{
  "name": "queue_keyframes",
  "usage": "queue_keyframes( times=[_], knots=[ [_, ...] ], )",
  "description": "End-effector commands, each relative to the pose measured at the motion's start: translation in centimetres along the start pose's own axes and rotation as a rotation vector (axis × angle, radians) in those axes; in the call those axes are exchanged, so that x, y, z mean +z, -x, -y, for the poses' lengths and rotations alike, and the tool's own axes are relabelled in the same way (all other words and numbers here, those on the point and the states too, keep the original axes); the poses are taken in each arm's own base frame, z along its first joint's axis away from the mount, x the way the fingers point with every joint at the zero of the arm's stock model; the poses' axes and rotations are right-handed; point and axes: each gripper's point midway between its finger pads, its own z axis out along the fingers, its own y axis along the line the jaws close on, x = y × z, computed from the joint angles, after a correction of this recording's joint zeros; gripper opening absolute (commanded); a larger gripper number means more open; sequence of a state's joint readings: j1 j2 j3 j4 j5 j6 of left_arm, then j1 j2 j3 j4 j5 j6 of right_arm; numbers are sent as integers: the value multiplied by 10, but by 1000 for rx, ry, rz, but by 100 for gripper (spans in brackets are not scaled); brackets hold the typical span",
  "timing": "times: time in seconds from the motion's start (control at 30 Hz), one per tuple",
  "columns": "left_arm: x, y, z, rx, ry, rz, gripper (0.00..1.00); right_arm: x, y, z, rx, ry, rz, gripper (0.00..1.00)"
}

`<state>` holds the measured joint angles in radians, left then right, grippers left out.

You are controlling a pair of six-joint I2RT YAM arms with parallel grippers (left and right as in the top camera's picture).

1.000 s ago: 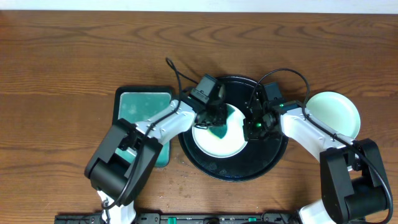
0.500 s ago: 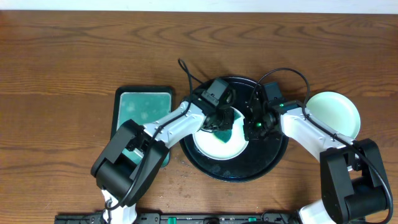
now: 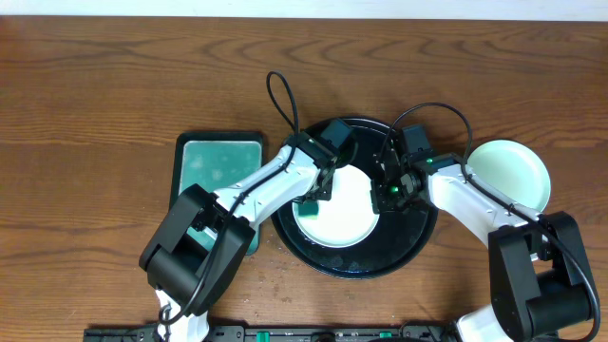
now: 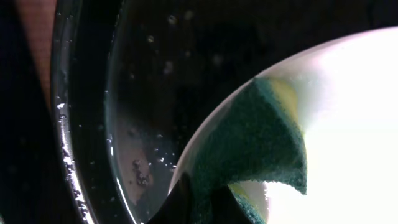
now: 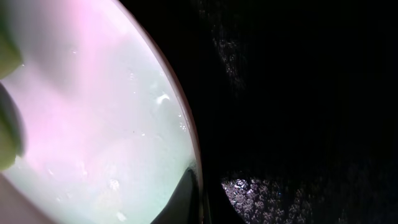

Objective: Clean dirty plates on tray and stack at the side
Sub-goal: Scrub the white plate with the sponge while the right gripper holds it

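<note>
Well out to the left of the left claw (image 3: pixel 315 193) sits the rectangular dish (image 3: pixel 218 161) of teal liquid. The left claw itself is clamped on a green-and-yellow sponge (image 4: pixel 249 143), which juts out ahead of its fingers and lies pressed on the near-left part of the white plate (image 3: pixel 342 214). That plate rests flat inside the black tray (image 3: pixel 408 242), directly beneath both claws. Its face looks almost free of teal, so the step in hand is, by my reading, the scrubbing of this plate, close to finished.

The plate is round and so has no long axis; its open face points straight up, level with the tray floor. The sponge's long side runs away from the left fingers, along the inside of the plate's rim.

The right claw (image 3: pixel 388 193) is pinched on the plate's right rim, steadying it. Further right of that claw, off the tray on the table (image 3: pixel 95 95), lies a mint-green plate (image 3: pixel 513 171), face up.

The next move probably calls for keeping the sponge on the plate and scrubbing toward its middle.
</note>
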<state>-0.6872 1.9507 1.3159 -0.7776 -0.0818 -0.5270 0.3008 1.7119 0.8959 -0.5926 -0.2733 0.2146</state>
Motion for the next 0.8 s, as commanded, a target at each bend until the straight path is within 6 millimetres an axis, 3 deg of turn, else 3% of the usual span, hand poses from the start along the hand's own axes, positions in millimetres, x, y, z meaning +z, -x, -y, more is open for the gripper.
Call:
queue_keyframes(
  times=[0.0, 0.1, 0.17, 0.3, 0.53, 0.63, 0.73, 0.77],
  knots=[
    [21, -22, -1, -51, -58, -141, 7, 10, -16, 16, -20, -78, -58, 1],
    [11, -29, 60, -44, -384, -209, 7, 10, -16, 16, -20, -78, -58, 1],
    [3, -29, 89, -12, -521, -208, 8, 10, -16, 16, -20, -78, -59, 1],
    [-5, -42, 117, 47, -615, -231, 8, 10, -17, 16, -19, -79, -61, 1],
    [-21, -65, 128, 60, -711, -358, 7, 10, -17, 16, -19, -79, -61, 1],
    [-20, -72, 123, 64, -692, -386, 7, 10, -17, 16, -20, -78, -60, 1],
    [-7, -75, 104, 43, -566, -378, 8, 10, -16, 16, -20, -78, -58, 1],
    [3, -73, 85, 26, -449, -348, 7, 10, -16, 16, -20, -79, -59, 1]
  ],
)
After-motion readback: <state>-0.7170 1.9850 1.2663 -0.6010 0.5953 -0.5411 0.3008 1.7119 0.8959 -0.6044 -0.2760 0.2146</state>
